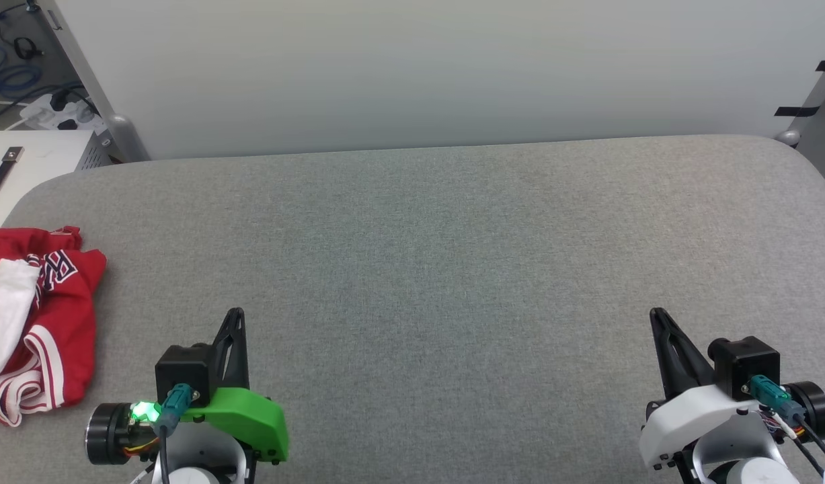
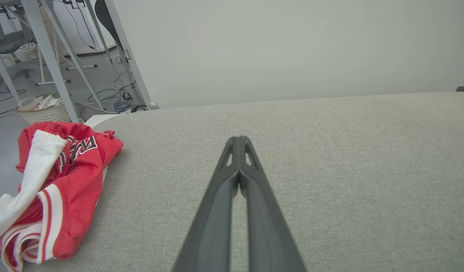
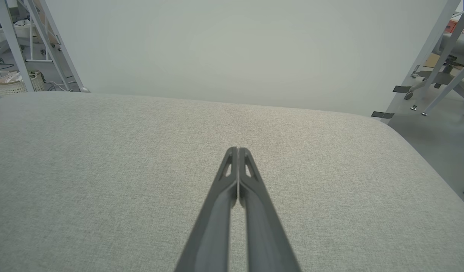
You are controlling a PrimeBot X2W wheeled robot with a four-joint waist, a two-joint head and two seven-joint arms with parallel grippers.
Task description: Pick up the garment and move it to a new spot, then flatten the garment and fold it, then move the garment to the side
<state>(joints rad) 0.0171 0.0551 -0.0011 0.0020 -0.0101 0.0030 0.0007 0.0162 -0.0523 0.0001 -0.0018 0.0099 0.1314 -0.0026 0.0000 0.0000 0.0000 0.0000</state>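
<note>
The garment (image 1: 35, 323), a red jersey with a white sleeve and red-white striped trim, lies crumpled at the left edge of the grey table (image 1: 452, 269). The left wrist view shows the garment (image 2: 61, 189) bunched at the lower left, with black lettering partly visible. My left gripper (image 1: 235, 314) is shut and empty, to the right of the garment and apart from it. In its own view the left gripper (image 2: 239, 140) has its tips pressed together above bare cloth. My right gripper (image 1: 656, 314) is shut and empty at the lower right; in the right wrist view the right gripper (image 3: 237, 150) holds nothing.
A pale wall panel (image 1: 419, 67) stands behind the table's far edge. Cables and a power strip (image 1: 56, 111) lie on the floor at the far left. A laundry basket (image 2: 42, 109) and metal frame legs (image 2: 46, 49) stand beyond the table's left end.
</note>
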